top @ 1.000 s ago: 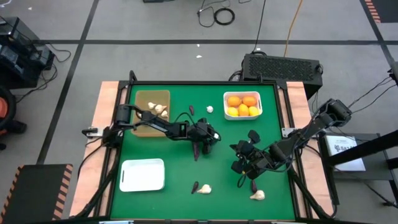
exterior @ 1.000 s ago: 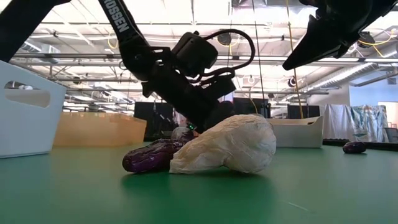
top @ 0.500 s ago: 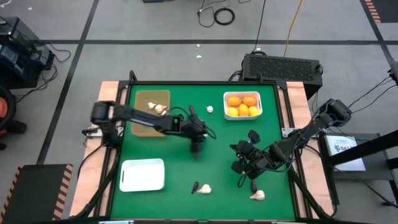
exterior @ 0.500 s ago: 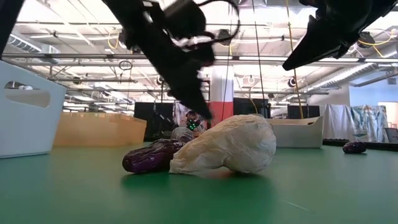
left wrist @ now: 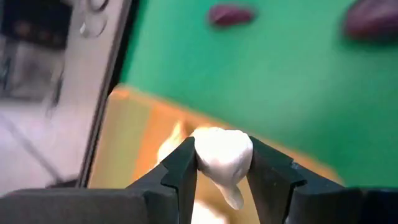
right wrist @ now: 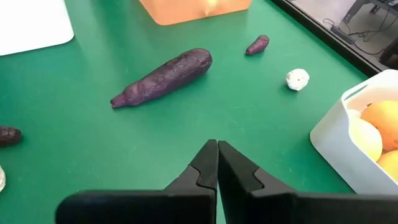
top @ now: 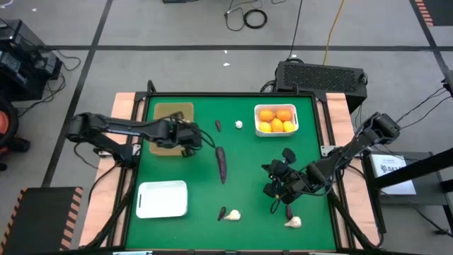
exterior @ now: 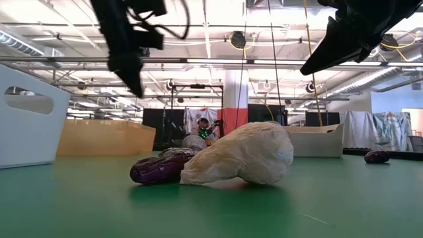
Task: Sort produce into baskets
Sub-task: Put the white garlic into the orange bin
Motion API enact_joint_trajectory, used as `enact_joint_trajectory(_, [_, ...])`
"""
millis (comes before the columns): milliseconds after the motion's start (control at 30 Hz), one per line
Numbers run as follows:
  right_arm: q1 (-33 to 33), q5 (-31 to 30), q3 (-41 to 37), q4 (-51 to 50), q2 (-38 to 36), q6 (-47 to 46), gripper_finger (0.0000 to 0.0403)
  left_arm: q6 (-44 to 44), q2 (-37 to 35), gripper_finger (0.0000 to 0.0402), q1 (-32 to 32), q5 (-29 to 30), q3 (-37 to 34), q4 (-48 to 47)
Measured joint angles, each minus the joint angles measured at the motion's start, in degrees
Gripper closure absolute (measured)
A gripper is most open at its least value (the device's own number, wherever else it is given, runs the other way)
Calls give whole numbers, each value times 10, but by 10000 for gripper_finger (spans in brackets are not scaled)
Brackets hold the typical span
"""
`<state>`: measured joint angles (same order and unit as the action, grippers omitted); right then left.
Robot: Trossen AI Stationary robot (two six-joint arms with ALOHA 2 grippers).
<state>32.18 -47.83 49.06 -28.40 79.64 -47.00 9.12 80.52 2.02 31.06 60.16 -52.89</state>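
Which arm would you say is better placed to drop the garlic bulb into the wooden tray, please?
Left. The left gripper is shut on the garlic bulb above the wooden tray; the right gripper is shut, empty, across the table.

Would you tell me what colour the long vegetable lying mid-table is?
Dark purple; the long vegetable shows best in the right wrist view.

Grey concrete floor [top: 177, 28] with dark tape lines, cables [top: 248, 15] lying loose. Green-topped bench [top: 248, 163]. Overhead strip lights [exterior: 218, 61], red-and-white pillar [exterior: 232, 106] behind.
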Motion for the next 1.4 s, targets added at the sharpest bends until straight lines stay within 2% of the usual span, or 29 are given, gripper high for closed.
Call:
enact_joint_trajectory(67, [0, -1, 0, 3, 0, 0, 403, 19, -21, 276, 13, 0, -17, -30])
enact_joint_trajectory(233, [0, 0, 0, 4, 0, 1, 403, 26, -49, 276, 24, -51, -57, -41])
enact_joint_trajectory(367, [-1, -1, 0, 4, 0, 1, 403, 25, -50, 270, 24, -22, -81, -42])
enact_joint_trajectory(533, [-3, 0, 0, 6, 0, 1, 403, 22, -50, 234, 24, -9, -104, -37])
enact_joint_trajectory(833, [-3, 0, 0, 6, 0, 1, 403, -5, -50, 165, 24, -6, -110, -27])
enact_joint_trajectory(1167, [-3, 0, 0, 8, 0, 1, 403, 15, -50, 160, 8, -36, -93, -30])
enact_joint_trajectory(1267, [-3, 0, 0, 8, 0, 1, 403, 13, -50, 159, -5, -69, -82, -12])
enact_joint_trajectory(1400, [-3, 0, 0, 8, 0, 1, 403, 11, -50, 159, -27, -199, -81, 86])
